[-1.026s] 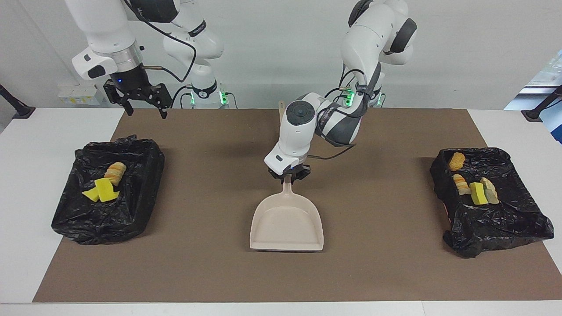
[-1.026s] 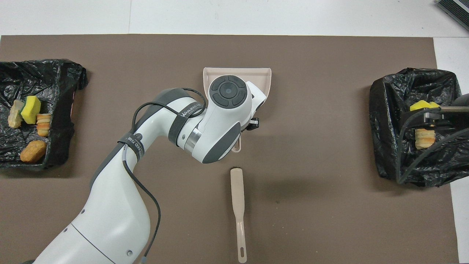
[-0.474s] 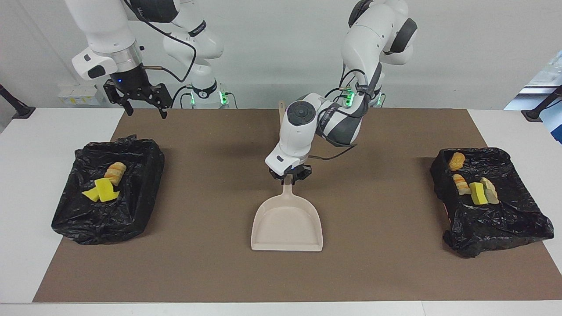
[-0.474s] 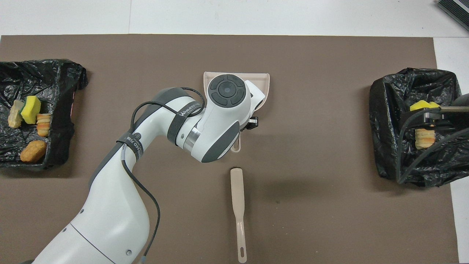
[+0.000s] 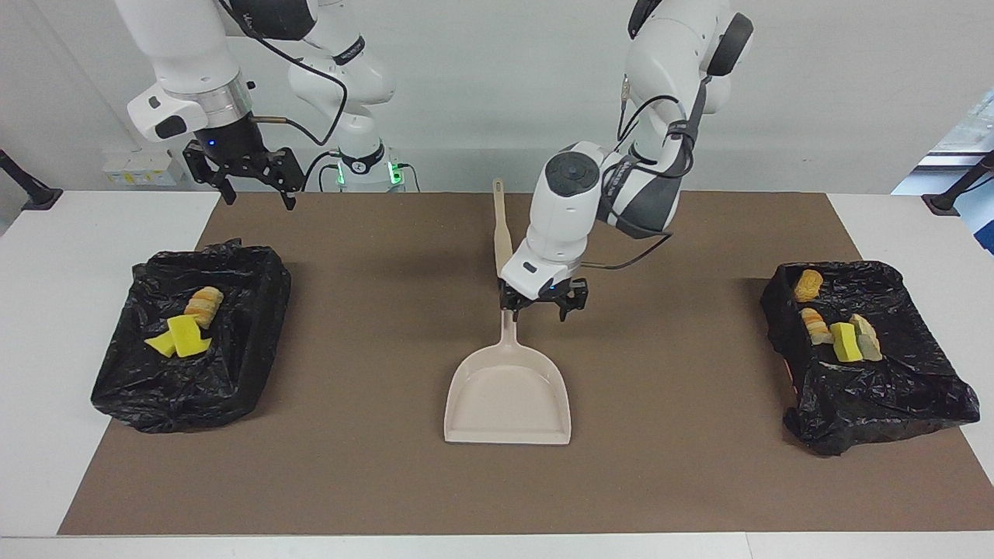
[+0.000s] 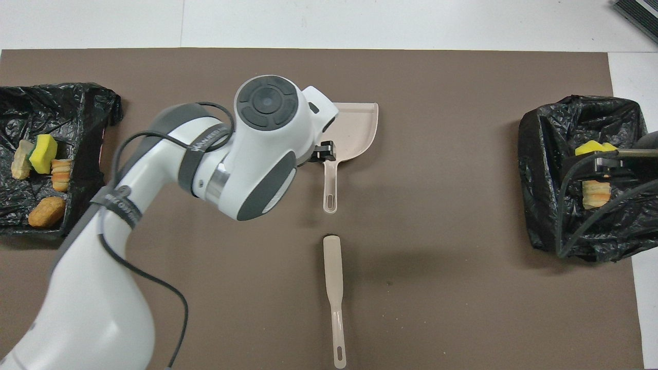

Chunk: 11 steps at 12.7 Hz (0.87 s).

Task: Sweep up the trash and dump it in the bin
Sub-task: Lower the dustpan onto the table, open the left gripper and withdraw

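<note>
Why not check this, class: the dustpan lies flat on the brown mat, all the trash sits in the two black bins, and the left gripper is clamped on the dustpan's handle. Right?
Not quite. The facing view shows the left gripper open and clear of the dustpan. The rest stands.

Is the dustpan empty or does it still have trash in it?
Empty. The dustpan lies flat on the mat, its beige inside bare in the facing view; the trash sits in the black-lined bins.
</note>
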Tool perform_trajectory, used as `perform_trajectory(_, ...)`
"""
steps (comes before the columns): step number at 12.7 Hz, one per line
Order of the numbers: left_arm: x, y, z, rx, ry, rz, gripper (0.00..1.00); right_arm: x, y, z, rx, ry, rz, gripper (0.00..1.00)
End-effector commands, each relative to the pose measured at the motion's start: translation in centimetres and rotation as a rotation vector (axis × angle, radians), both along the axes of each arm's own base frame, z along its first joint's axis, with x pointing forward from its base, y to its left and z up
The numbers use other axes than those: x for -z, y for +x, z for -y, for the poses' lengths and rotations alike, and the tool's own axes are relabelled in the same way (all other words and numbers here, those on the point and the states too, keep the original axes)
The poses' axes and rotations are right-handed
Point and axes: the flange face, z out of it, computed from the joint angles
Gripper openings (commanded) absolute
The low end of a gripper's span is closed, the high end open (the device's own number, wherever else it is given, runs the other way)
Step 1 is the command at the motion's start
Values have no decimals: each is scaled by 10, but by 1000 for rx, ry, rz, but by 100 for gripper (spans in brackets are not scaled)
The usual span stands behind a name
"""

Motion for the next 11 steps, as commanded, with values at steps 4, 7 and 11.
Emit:
perform_trajectory(4, -115, -17, -166, 95, 82, 63, 100, 0, -2, 2, 16, -5, 17, 100)
perform_trajectory(7, -158, -30, -210, 52, 80, 36, 100, 1, -2, 2, 16, -5, 15, 100)
perform_trajectory(11, -209, -67, -246, 102, 69, -21, 100, 1, -2, 2, 16, -5, 15, 100)
